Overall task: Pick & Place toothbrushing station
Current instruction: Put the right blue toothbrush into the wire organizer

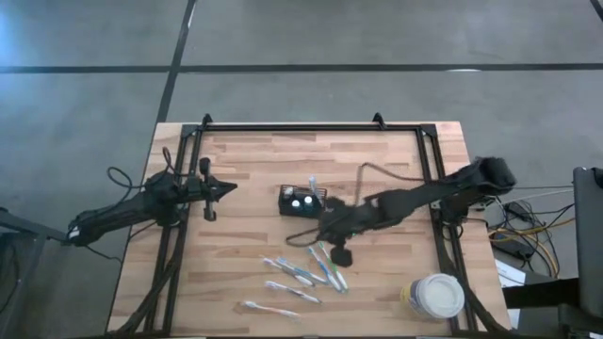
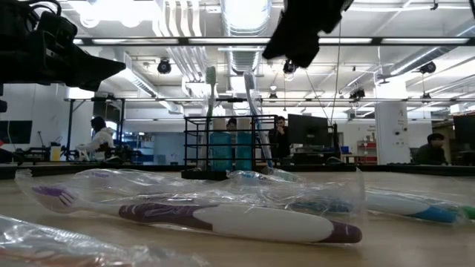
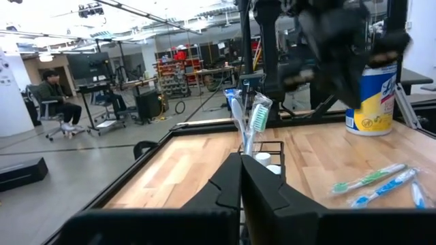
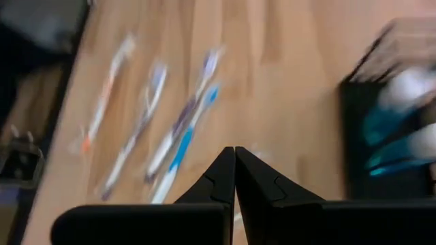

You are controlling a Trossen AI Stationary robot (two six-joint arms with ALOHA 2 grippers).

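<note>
Standing near the middle of the pale wooden slatted table (image 1: pixel 245 179), small black rectangular open-top caddy with dark mesh-like sides (image 1: pixel 301 201), upright, 2 toothbrushes rising from it, plus 2 white round caps inside. Hovering just beside the caddy, over the loose brushes, right gripper (image 1: pixel 340 254), fingers pressed together, holding nothing (same tight closure in its own wrist view (image 4: pixel 235 163)). Waiting well apart at the table's left side, left gripper (image 1: pixel 226 186), tip aimed toward the caddy, fingers likewise shut with nothing between them (image 3: pixel 240 170). Lying flat nearer the front edge, several plastic-wrapped toothbrushes (image 1: pixel 306 275) with white, blue and green handles, scattered at angles, some touching. Lying closest to the low camera, a white-and-orange wrapped toothbrush (image 2: pixel 223 219). Resting at the front right corner, larger round white tub with a blue and yellow label (image 1: pixel 435 296). Seated in the room beyond, a person on an office chair (image 3: pixel 56 99).
</note>
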